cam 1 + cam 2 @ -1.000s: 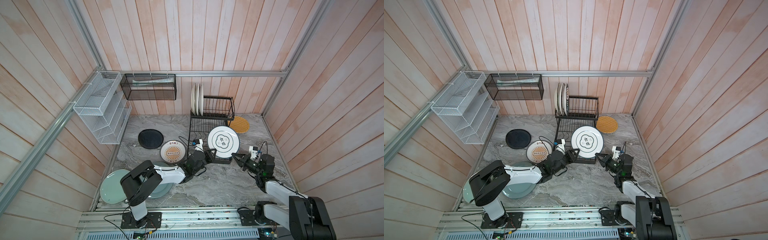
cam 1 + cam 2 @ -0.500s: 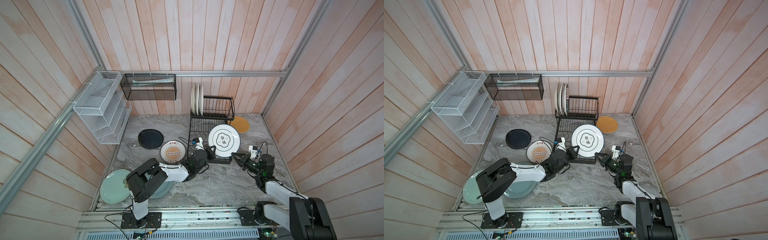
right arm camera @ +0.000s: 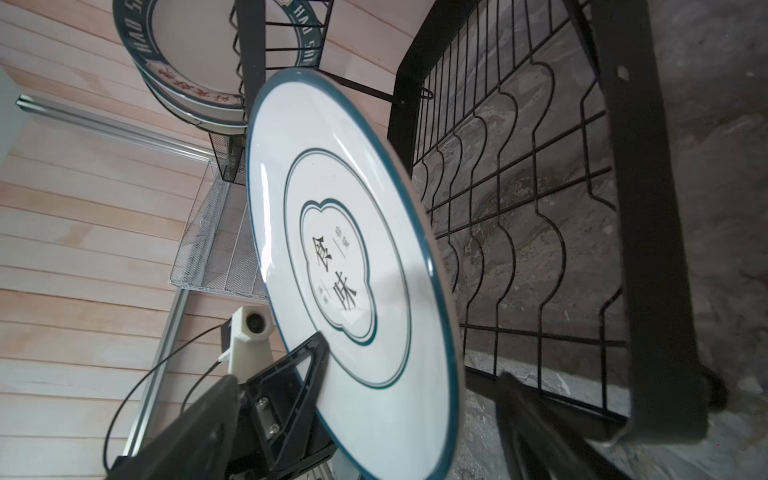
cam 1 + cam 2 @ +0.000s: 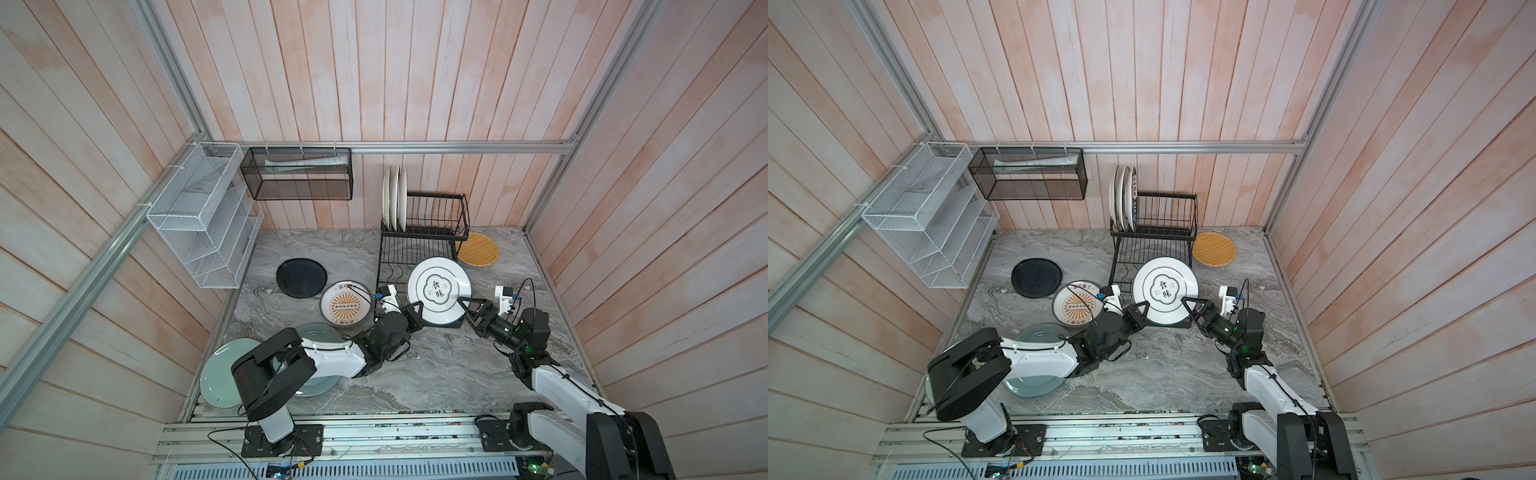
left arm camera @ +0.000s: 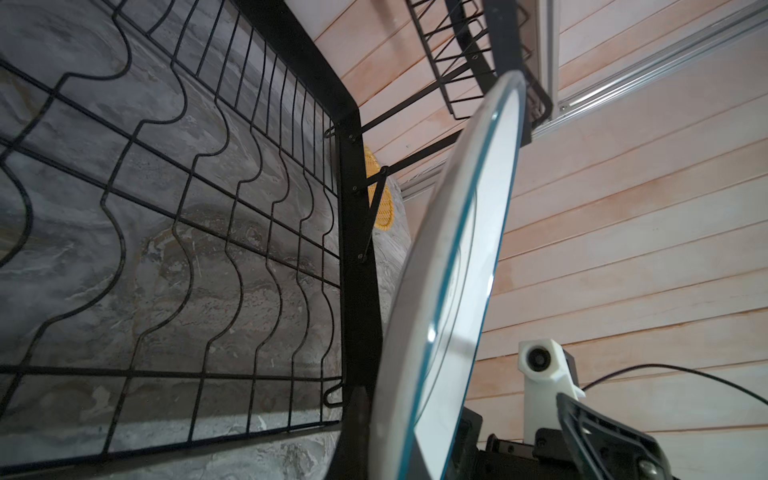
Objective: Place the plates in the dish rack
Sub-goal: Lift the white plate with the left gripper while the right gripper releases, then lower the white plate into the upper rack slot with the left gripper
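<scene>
The left claw (image 4: 417, 312) is clenched on the white teal-rimmed plate (image 4: 439, 286), gripping its rim at about 7 o'clock in both top views. The right claw (image 4: 466, 305) is at the rim's 4 o'clock, released. The plate leans over the 5 o'clock corner of the dish rack (image 4: 424, 237), above its flat base; whether it touches the wires I cannot tell.

Only the right wrist view shows the emblem side close up: a left claw finger (image 3: 307, 361) presses on it, and the right claw's own jaws stand clear on either side of the rim. The left wrist view shows the plate edge-on beside the base's wavy wires.

Only the top views show the black plate (image 4: 301, 277) and sunburst plate (image 4: 345, 305) lying on the desk (image 4: 436, 374) at the rack's 8 o'clock.
</scene>
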Robot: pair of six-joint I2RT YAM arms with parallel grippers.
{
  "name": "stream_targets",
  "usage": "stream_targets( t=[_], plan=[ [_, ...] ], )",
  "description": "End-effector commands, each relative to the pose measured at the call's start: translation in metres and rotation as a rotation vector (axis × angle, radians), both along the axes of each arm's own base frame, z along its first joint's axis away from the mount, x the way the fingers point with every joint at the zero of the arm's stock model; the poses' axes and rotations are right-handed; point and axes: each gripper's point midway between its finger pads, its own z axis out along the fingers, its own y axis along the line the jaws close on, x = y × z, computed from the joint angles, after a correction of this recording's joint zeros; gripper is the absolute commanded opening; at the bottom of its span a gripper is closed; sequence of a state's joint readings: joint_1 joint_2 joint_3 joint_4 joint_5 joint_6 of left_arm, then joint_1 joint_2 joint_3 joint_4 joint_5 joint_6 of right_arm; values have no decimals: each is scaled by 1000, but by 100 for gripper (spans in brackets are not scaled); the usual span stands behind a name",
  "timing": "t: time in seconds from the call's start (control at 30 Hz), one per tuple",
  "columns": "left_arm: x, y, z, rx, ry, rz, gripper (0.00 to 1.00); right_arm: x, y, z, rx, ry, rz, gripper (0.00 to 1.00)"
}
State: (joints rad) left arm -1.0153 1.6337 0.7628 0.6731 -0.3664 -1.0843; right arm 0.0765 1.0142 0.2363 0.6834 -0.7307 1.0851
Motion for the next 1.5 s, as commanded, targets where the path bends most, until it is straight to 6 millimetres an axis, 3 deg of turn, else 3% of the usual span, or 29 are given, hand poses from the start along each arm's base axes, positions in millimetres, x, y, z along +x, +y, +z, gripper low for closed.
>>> stream_targets(
  t=[0.0, 0.17, 0.37, 0.7, 1.0, 1.47],
  plan=[
    [-4, 15, 51, 56, -114, 94, 0, 3, 1, 21, -48, -115, -14, 98],
    [-17, 33, 112, 212, -224, 245, 0, -1, 4, 28, -66, -177, -23, 98],
    [-19, 45, 176, 310, -328, 393, 0, -5, 4, 37, -84, -243, -36, 98],
    [-6, 49, 245, 408, -464, 558, 0, -9, 7, 44, -110, -303, -44, 98],
    [34, 47, 276, 583, -494, 665, 0, -9, 14, 42, -117, -307, -19, 98],
    [102, 39, 272, 795, -501, 684, 0, -7, 23, 36, -137, -300, 1, 98]
  ],
)
